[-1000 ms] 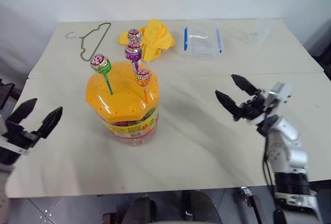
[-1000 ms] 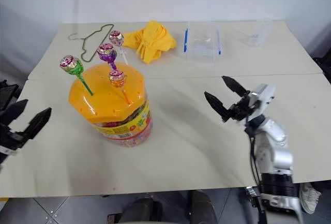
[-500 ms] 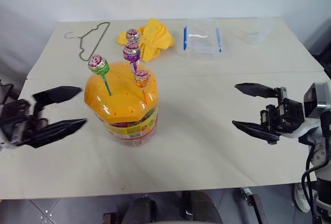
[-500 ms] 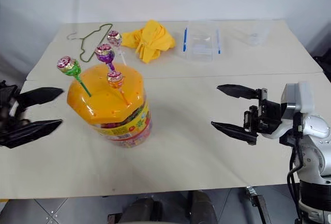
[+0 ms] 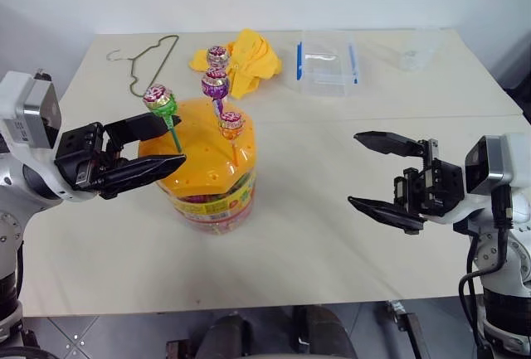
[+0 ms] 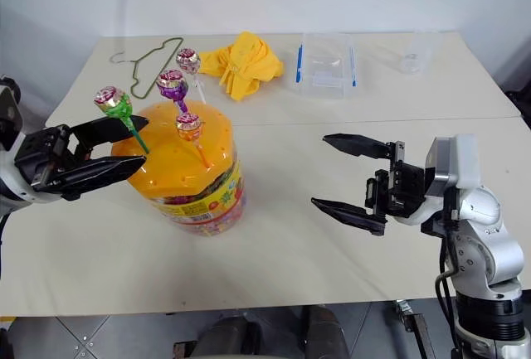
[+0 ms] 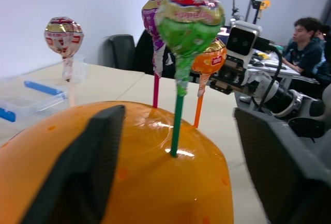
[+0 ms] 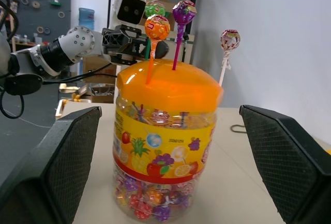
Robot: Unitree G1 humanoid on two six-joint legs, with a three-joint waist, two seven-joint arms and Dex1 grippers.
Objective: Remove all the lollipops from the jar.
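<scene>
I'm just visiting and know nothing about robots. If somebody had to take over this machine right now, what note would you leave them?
Left end effector: open, fingers on either side of the green-stick lollipop, not yet gripping it.
Right end effector: open, holding nothing, off to the jar's right above the table.
Jar: upright on the table, orange lid on.
Lollipops: all four stand in the lid's holes: green-stick, purple-stick, orange-stick, pale-stick.
Done: none removed.
Left: pull out all four, probably the green-stick one first.

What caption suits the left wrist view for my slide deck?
Left gripper open around the green-stick lollipop standing in the jar's orange lid.
</scene>
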